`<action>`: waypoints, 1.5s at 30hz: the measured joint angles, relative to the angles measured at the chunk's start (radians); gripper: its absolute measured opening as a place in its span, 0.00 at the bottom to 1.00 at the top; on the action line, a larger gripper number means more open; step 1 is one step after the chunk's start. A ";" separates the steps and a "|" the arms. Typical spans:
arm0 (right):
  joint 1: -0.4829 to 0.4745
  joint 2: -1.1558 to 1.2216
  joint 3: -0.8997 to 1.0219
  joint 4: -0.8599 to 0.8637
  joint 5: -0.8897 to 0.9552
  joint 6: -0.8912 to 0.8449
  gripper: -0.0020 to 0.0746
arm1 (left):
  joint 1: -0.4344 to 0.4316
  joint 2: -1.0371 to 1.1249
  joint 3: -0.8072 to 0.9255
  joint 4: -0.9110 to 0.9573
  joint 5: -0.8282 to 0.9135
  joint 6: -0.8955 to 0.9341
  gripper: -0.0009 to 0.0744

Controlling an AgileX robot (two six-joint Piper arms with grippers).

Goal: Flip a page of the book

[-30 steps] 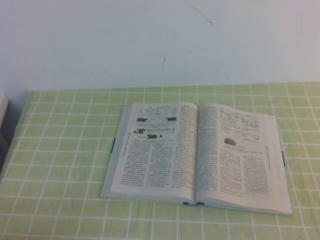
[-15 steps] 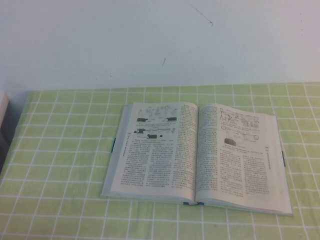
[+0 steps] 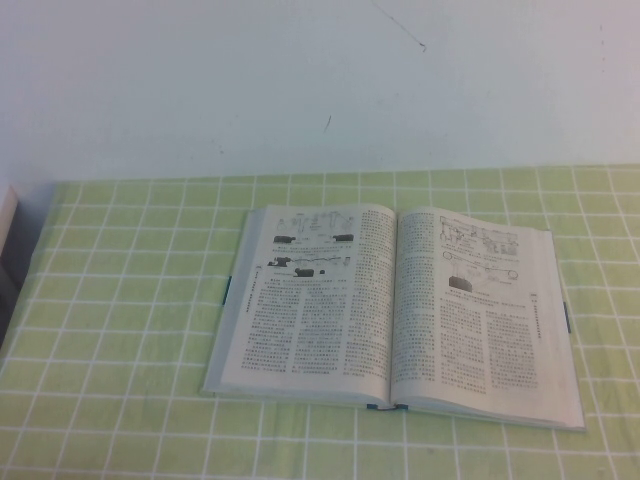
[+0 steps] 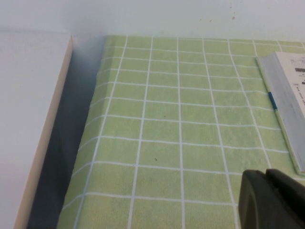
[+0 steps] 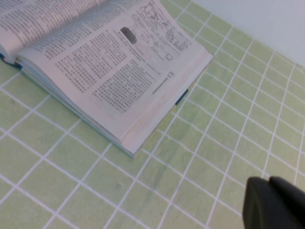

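Nothing has moved since the earlier frames: your book (image 3: pixel 395 310) lies open and flat exactly as before. Nearest you, the right gripper (image 5: pixel 274 202) hangs high over the green checked tablecloth (image 3: pixel 120 300), just off the book's right edge, jaws fully closed on nothing. Your left gripper (image 4: pixel 269 200) sits over the cloth left of the book; its jaws are closed too. Further out, the page (image 3: pixel 310 295) with small dark pictures rests on the left stack, untouched.
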 joint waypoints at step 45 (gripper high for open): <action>-0.077 -0.218 0.425 -0.158 -0.426 0.392 0.02 | 0.000 -0.002 -0.001 0.000 0.000 0.003 0.01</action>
